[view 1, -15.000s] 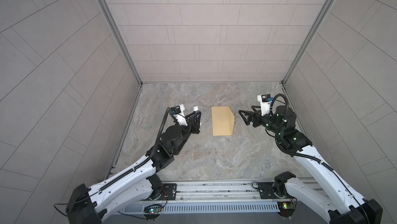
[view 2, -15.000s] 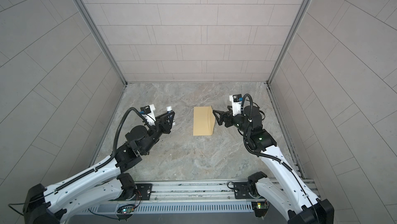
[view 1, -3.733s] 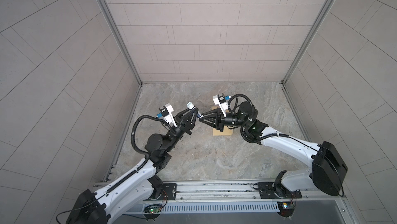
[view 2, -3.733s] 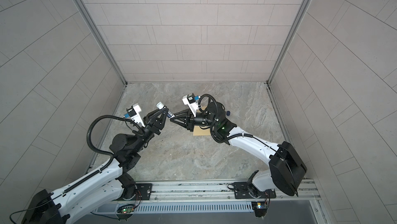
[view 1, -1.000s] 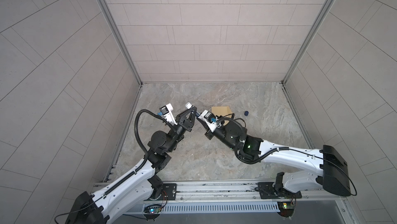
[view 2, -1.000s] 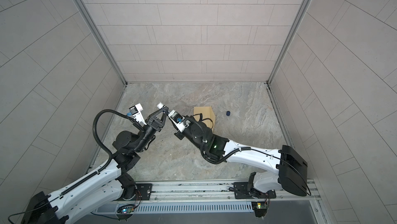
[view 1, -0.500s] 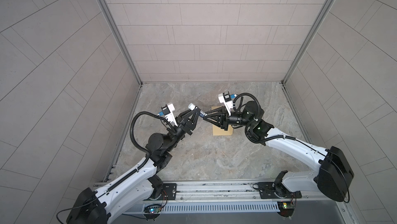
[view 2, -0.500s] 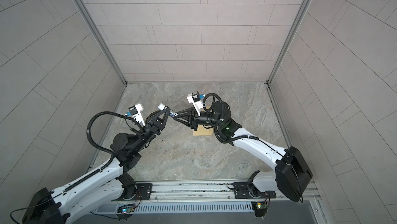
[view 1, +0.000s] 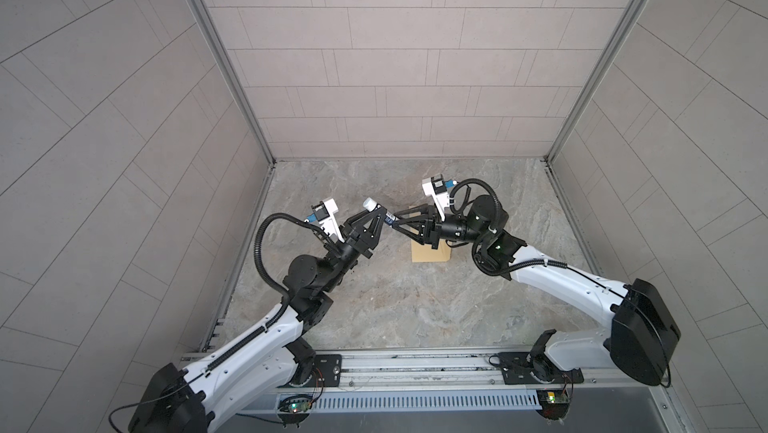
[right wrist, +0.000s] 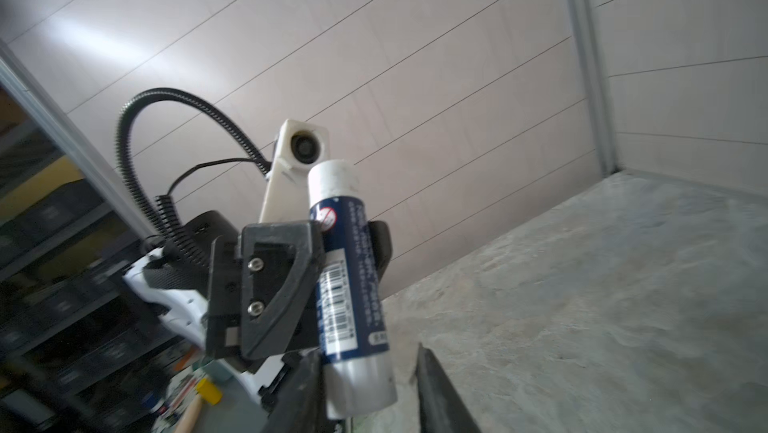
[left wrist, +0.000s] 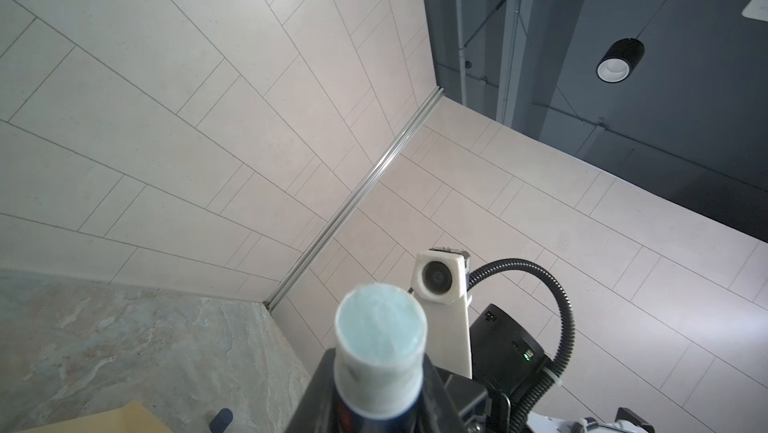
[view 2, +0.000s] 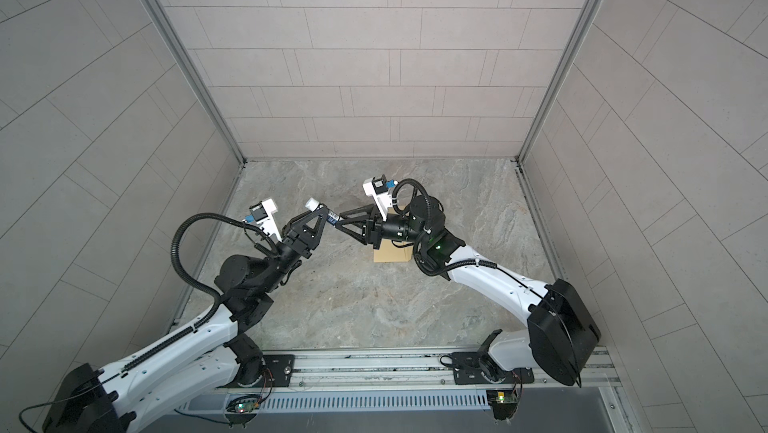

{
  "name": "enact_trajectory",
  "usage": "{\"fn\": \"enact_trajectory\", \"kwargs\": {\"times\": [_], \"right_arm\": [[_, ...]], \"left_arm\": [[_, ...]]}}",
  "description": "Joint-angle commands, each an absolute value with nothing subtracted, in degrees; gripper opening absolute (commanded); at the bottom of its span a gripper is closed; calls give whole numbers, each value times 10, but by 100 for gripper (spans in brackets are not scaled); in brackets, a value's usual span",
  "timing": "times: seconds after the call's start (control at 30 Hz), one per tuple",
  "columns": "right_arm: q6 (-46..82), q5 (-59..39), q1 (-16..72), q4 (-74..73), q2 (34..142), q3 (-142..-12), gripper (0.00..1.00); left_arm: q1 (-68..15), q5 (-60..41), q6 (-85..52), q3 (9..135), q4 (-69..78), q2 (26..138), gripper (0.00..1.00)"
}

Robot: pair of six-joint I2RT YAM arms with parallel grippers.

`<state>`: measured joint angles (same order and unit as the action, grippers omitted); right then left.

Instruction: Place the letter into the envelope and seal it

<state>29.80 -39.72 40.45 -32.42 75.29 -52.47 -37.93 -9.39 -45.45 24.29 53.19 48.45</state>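
The left gripper (right wrist: 345,252) is clamped on a glue stick (right wrist: 351,285). Its two black fingers press the dark blue labelled barrel from either side, so this claw is narrow and holding the stick. The stick is uncapped, and the left wrist view looks straight down onto its round, pale blue glue face above a white collar. The right gripper (right wrist: 368,395) reaches across to the same stick, with its fingers on either side of the silver base end. One finger lies against or very close to the base. The other stands clear of it with a visible gap, so this claw is parted and grips nothing. In both top views the two grippers meet tip to tip above the marble tabletop (view 1: 374,306), at about 10 o'clock from the envelope (view 1: 430,254). The stick is tilted there, its white end toward 11 o'clock and its base toward 4 o'clock, into the right gripper's fingers. The envelope, plain tan, lies flat on the tabletop just to the 3 o'clock side of the middle. Its far part is hidden under the right arm's wrist, so only the near end shows. The left wrist view catches one corner of the envelope, and a small dark blue cap (left wrist: 220,418) lies on the marble near that corner, not touching it.
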Motion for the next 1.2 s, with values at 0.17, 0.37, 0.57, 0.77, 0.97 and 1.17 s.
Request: {"fn": "enact_trajectory", "kwargs": {"times": [0.17,0.37,0.57,0.77,0.97,1.17], "right_arm": [[-145,81,578,-263,678,-465,70],[-209,170,621,-357,695,-443,66],[-217,192,629,-373,711,-450,60],[-216,192,639,-384,721,-458,52],[-222,202,653,-397,741,-470,49],[-224,215,661,-409,750,-476,43]], "left_arm": [[-386,-85,-468,252,520,468,0],[-386,-84,-468,252,516,466,0],[-385,-81,-468,253,516,468,0],[-385,-80,-469,251,516,468,0],[-386,-80,-469,251,515,466,0],[-385,-77,-468,249,514,464,0]]}}
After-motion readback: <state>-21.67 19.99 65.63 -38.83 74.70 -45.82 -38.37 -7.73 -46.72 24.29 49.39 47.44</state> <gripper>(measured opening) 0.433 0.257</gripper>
